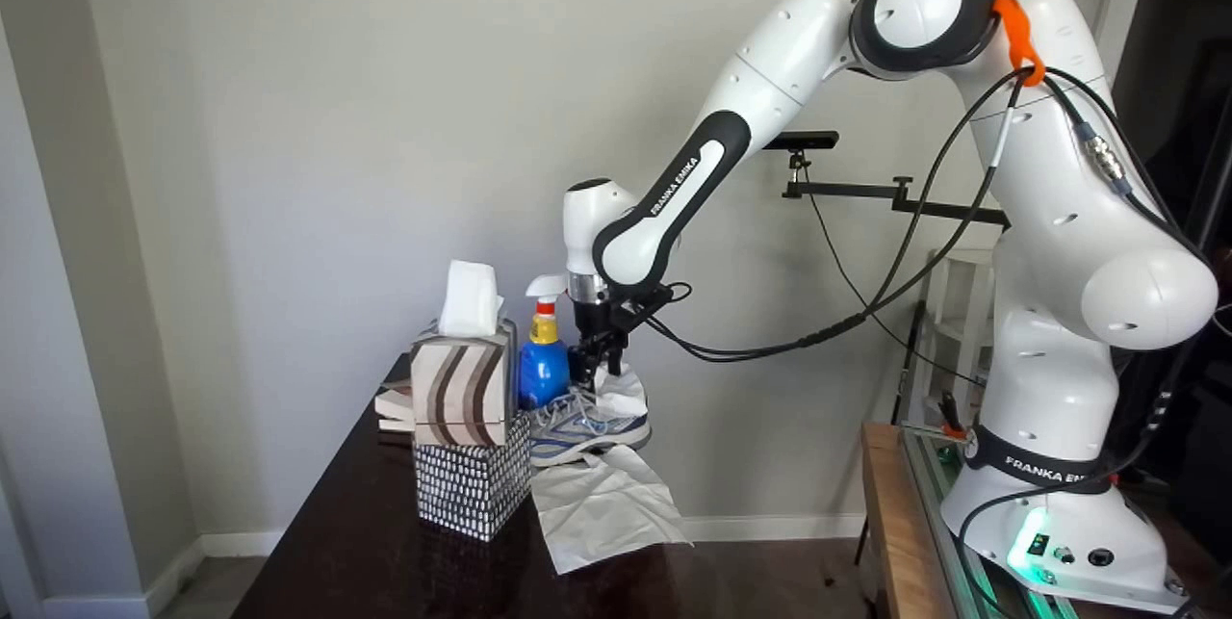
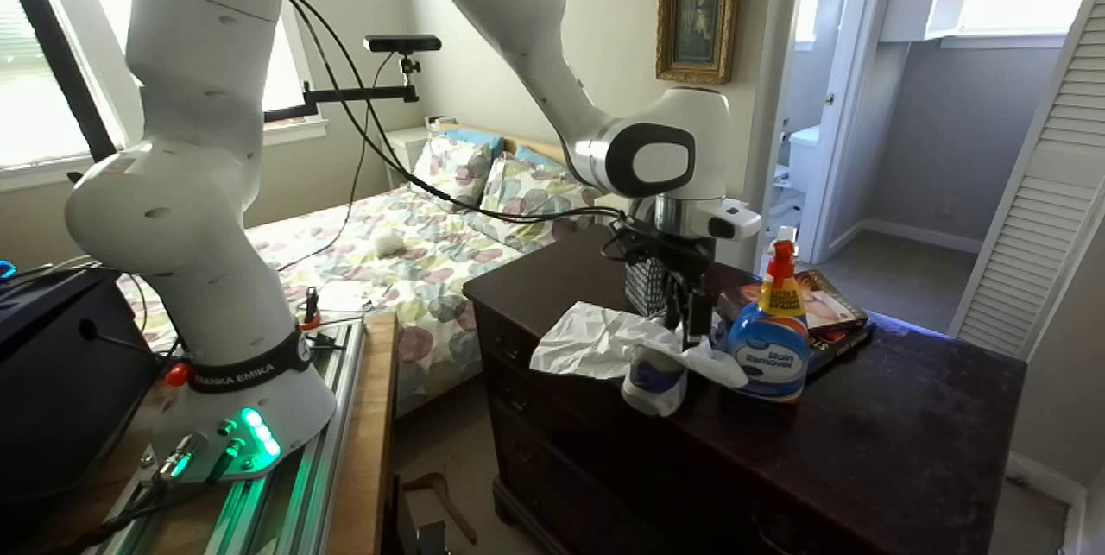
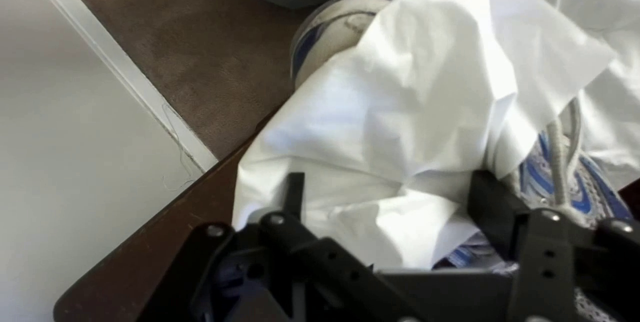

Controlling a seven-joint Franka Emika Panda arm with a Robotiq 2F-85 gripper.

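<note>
- In an exterior view, at far left, the robot arm [image 2: 194, 149] is lettered "FRANKA EMIKA".
- Well to its right, the blue spray bottle [image 2: 770, 362] reads "Stain Remover".
- The room runs from a window [image 2: 30, 97] past a patterned bed [image 2: 449, 279] and framed picture [image 2: 699, 7] to the dark dresser [image 2: 906, 417] and slatted door [image 2: 1036, 192].
- On the dresser, white paper [image 3: 400, 101] drapes over a shoe [image 1: 587, 428].
- In the wrist view, the gripper [image 3: 389, 182] stands wide directly over the paper, fingers [image 3: 495, 212] well apart, gripping nothing visibly; whether they touch it is unclear.
</note>
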